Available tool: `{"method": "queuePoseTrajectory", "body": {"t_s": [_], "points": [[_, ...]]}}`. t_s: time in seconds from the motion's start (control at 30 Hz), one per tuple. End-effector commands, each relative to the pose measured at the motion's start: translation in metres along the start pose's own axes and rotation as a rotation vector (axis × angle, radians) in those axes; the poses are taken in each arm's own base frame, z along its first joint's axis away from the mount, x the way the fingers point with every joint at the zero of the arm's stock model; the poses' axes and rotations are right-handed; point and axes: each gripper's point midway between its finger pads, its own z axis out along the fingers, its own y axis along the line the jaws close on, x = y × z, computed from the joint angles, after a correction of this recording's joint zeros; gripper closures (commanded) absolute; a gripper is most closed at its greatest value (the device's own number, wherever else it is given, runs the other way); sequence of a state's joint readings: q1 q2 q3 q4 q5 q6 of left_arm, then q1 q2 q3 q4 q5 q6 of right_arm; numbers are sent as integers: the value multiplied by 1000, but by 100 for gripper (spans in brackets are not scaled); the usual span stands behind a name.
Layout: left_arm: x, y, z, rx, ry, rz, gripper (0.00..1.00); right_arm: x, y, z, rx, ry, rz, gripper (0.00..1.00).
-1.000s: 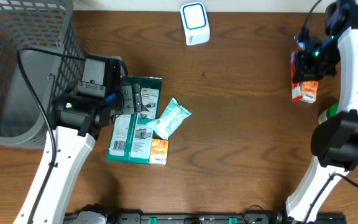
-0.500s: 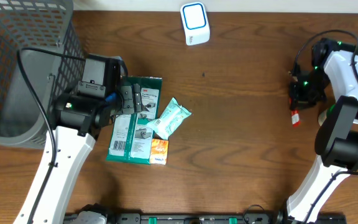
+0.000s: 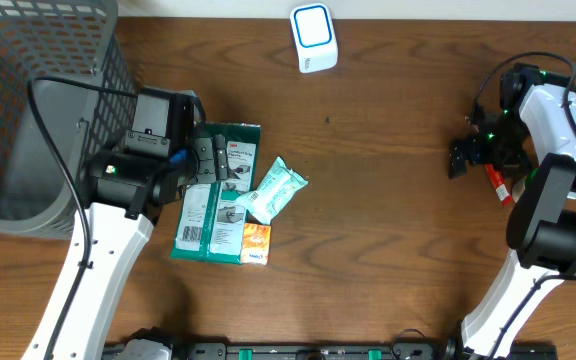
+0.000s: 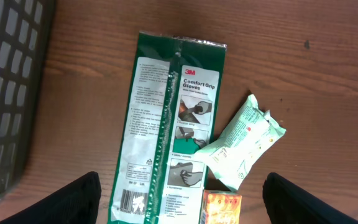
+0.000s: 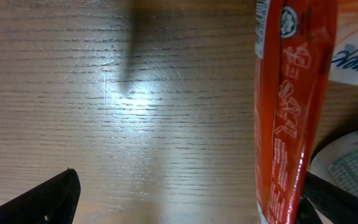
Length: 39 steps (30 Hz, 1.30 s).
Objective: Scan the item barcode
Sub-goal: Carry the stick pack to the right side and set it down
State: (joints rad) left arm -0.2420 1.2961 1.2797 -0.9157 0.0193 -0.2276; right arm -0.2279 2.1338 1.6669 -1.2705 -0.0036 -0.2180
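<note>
since a moment ago the right gripper [image 3: 476, 155] has come down low and let go of the red packet [image 3: 499, 186]. now its two fingers stand wide apart and hold nothing. the red packet leans against one finger, well to the right of the scanner [image 3: 313, 38] and nearer the robot. the left gripper [image 4: 188, 202] is wide open too and holds nothing. it hangs over the green glove pack [image 4: 166, 118], left of the scanner, with a wipes pack [image 4: 244, 143] lying partly on it.
</note>
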Motion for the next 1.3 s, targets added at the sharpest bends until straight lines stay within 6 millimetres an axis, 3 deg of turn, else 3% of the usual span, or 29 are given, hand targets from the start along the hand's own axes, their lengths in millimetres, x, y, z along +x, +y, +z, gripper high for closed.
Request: {"method": "queuePoseTrajectory", "body": {"t_s": [0.0, 0.13, 0.17, 0.23, 0.3, 0.4, 0.47, 0.53, 0.57, 0.6, 0.63, 0.67, 0.7, 0.73, 0.77, 0.8, 0.83, 0.87, 0.9, 0.97, 1.0, 1.03, 1.07, 1.1, 1.13, 1.17, 1.2, 1.23, 1.27], "points": [[-5, 3, -2, -12, -12, 9, 16, 0, 0, -2, -3, -3, 11, 1], [-5, 3, -2, -12, -12, 9, 16, 3, 1, -3, -7, 8, 47, 6], [-5, 3, -2, -12, -12, 9, 16, 3, 0, -3, -5, 12, 47, 24], [-5, 3, -2, -12, -12, 9, 16, 3, -1, -4, 1, 12, 48, 78], [-5, 3, -2, -12, -12, 9, 16, 3, -1, -6, 5, 10, 48, 93], [-5, 3, -2, -12, -12, 9, 16, 3, -4, -7, 22, 14, 48, 89], [-5, 3, -2, -12, -12, 9, 16, 7, -11, -9, 64, 29, 47, 37], [-5, 3, -2, -12, -13, 9, 16, 9, -15, -11, 83, 38, 47, 24], [-5, 3, -2, -12, -13, 9, 16, 9, -15, -12, 83, 38, 47, 28], [-5, 3, -2, -12, -13, 9, 16, 8, -15, -13, 83, 37, 46, 71], [-5, 3, -2, -12, -13, 9, 16, 7, -15, -15, 84, 31, 47, 99], [-5, 3, -2, -12, -12, 9, 16, 6, -15, -16, 85, 28, 47, 99], [-5, 3, -2, -12, -13, 9, 16, 6, -15, -19, 85, 25, 47, 99], [-5, 3, -2, -12, -12, 9, 16, 5, -15, -21, 86, 25, 47, 79], [-5, 3, -2, -12, -12, 9, 16, 5, -16, -23, 89, 24, 47, 23], [-5, 3, -2, -12, -12, 9, 16, 5, -16, -26, 91, 21, 48, 8], [-5, 3, -2, -12, -13, 9, 16, 5, -17, -29, 94, 21, 48, 10], [-5, 3, -2, -12, -12, 9, 16, 6, -17, -33, 94, 24, 47, 32], [-5, 3, -2, -12, -12, 9, 16, 5, -18, -36, 101, 23, 47, 89], [-5, 3, -2, -12, -12, 9, 16, 4, -19, -41, 107, 17, 48, 99], [-5, 3, -2, -12, -12, 9, 16, 4, -19, -42, 108, 15, 48, 98], [-5, 3, -2, -12, -12, 9, 16, 3, -19, -43, 110, 10, 48, 56], [-5, 3, -2, -12, -13, 9, 16, 2, -20, -44, 112, 6, 49, 1], [-5, 3, -2, -12, -12, 9, 16, 2, -20, -44, 111, 7, 48, 1], [-5, 3, -2, -12, -12, 9, 16, 4, -18, -43, 104, 13, 47, 13], [-5, 3, -2, -12, -12, 9, 16, 4, -18, -43, 101, 16, 43, 61], [-5, 3, -2, -12, -12, 9, 16, 3, -18, -43, 103, 11, 44, 81], [-5, 3, -2, -12, -13, 9, 16, 2, -19, -43, 104, 7, 45, 51], [-5, 3, -2, -12, -12, 9, 16, 0, -19, -43, 104, -1, 49, 3]]}}
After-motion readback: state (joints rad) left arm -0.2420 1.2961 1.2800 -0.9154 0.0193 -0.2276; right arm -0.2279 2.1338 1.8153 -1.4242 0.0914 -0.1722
